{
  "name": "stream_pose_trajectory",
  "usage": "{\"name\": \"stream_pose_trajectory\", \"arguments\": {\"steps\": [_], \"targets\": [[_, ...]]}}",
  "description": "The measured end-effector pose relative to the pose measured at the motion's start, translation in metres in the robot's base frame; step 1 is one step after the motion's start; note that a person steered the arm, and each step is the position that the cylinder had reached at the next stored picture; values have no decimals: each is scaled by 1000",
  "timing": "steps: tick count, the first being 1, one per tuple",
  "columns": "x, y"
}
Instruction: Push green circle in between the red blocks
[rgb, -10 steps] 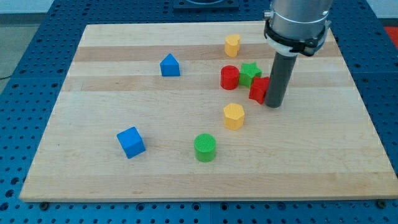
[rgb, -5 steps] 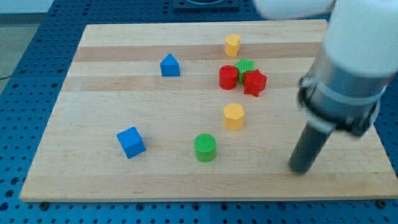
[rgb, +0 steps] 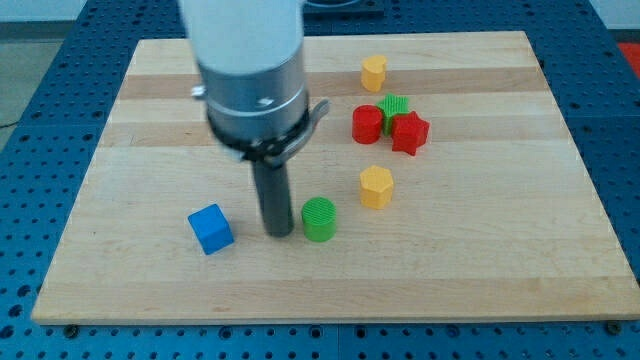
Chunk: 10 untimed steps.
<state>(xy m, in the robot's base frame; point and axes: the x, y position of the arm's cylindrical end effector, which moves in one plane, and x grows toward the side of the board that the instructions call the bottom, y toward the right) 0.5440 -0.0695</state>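
Observation:
The green circle lies on the wooden board below the view's middle. My tip rests on the board just left of it, close to or touching its left side. The red circle and the red star sit at the upper right, nearly touching each other. A green star is tucked just above and between them.
A blue cube lies left of my tip. A yellow hexagon sits right of and above the green circle. Another yellow block is near the board's top edge. The arm's body hides the area at upper left of centre.
My tip has swept from the red star at the right, round the lower right of the board, to the green circle's left side. The green circle has shifted slightly left and up.

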Motion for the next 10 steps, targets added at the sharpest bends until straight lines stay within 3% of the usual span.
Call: {"name": "stream_pose_trajectory", "arguments": {"steps": [1, 5, 7, 10], "targets": [[29, 21], [-110, 65], [-76, 54], [-121, 108]]}}
